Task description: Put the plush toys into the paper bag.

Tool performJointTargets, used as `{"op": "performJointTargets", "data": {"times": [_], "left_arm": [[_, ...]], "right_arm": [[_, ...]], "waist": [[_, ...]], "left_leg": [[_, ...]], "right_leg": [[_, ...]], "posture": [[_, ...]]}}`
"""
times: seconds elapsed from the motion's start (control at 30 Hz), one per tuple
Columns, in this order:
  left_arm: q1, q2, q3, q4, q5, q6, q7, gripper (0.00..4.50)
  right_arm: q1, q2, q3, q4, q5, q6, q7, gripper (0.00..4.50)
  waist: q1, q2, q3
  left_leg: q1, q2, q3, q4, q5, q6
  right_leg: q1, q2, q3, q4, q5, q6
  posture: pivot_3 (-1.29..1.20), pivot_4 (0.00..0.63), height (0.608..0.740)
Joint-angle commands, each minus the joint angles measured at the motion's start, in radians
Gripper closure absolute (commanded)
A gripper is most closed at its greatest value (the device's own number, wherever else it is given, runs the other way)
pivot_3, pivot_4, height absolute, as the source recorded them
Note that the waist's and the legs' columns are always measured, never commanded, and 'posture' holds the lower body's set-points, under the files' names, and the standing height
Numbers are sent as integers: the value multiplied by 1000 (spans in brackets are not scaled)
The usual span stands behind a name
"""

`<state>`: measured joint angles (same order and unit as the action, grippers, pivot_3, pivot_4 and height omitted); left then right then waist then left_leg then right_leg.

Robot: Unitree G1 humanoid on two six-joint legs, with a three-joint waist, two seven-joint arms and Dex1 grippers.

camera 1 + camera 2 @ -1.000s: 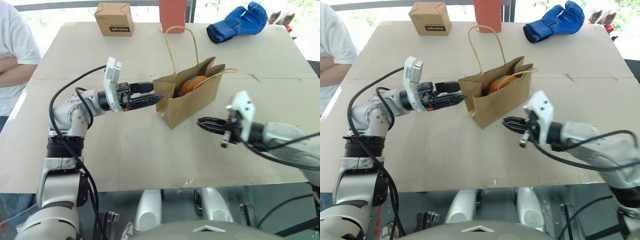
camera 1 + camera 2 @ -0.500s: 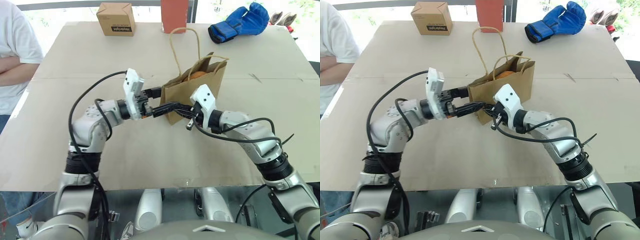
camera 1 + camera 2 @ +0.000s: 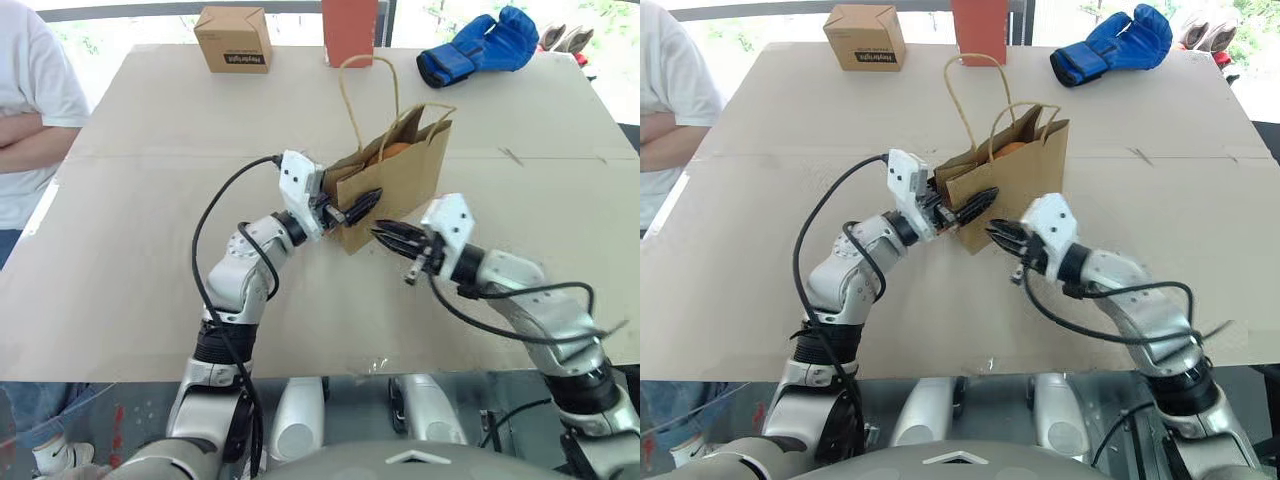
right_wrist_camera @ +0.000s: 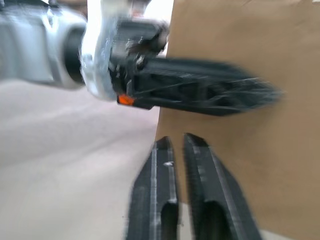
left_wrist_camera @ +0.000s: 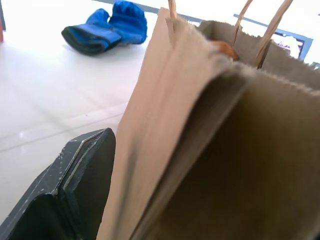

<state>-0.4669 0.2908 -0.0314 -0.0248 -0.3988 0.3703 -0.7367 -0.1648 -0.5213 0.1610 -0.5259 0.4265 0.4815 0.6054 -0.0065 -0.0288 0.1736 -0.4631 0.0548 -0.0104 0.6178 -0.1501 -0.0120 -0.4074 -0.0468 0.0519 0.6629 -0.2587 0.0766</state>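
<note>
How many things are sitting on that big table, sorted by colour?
Brown: 2, a kraft paper bag with loop handles and a small cardboard box with black print
Orange-brown: 1, a soft item peeking out of the bag's top
Red: 1, an upright red block at the far edge
Blue: 1, a boxing glove
Total: 5

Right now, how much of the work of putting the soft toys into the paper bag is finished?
Done: an orange-brown toy sits inside the paper bag, which stands upright on the table. In hand: the left gripper straddles the bag's near edge, jaws open; the right gripper is beside the bag with nothing between its fingers. Left: the frames do not settle whether the second toy is inside.
</note>
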Motion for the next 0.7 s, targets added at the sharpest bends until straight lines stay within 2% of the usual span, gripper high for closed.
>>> {"op": "performJointTargets", "data": {"times": [0.03,0.1,0.13,0.17,0.23,0.33,0.47,0.63,0.7], "left_arm": [[-82,81,9,104,-14,-99,-197,631],[-146,98,9,201,-3,-128,-243,1343],[-174,92,8,241,3,-139,-251,1549],[-205,81,11,286,8,-151,-252,2112],[-235,58,12,328,8,-163,-252,2967],[-254,24,2,353,14,-181,-260,4391],[-284,-2,-13,399,34,-223,-295,4464],[-426,114,-25,665,23,-394,-744,4464],[-482,132,-30,799,58,-503,-838,4464]], "right_arm": [[105,-47,-147,-112,39,-13,8,2510],[186,-86,-232,-162,49,-13,11,1746],[228,-107,-265,-179,35,-21,19,1511],[264,-117,-301,-200,34,-20,15,962],[311,-125,-354,-232,53,-16,9,113],[352,-121,-402,-280,58,-2,-23,0],[414,-111,-435,-329,47,-5,-51,0],[471,-123,-466,-401,71,2,-44,0],[493,-130,-505,-410,86,7,-36,0]], "waist": [[-1,0,0],[-5,1,0],[-3,1,0],[0,0,0],[3,0,-1],[-5,0,-1],[-6,0,-1],[-10,0,-1],[-7,0,-1]], "left_leg": [[0,0,0,0,0,0],[1,0,0,0,0,0],[1,0,1,0,0,0],[1,0,0,1,0,0],[1,0,0,2,0,0],[1,0,0,2,0,0],[2,0,-1,1,0,0],[3,0,-1,1,0,0],[3,0,0,1,0,0]], "right_leg": [[0,0,0,0,0,0],[0,0,0,0,0,0],[0,0,1,0,0,0],[1,0,0,0,0,0],[3,0,0,-1,0,0],[3,0,1,-1,0,0],[3,0,0,0,0,0],[3,1,0,0,0,0],[4,0,0,0,-1,0]], "posture": [[0,150,740],[0,150,740],[0,150,740],[0,150,740],[0,150,740],[0,150,740],[0,150,740],[0,150,740],[0,150,740]]}}
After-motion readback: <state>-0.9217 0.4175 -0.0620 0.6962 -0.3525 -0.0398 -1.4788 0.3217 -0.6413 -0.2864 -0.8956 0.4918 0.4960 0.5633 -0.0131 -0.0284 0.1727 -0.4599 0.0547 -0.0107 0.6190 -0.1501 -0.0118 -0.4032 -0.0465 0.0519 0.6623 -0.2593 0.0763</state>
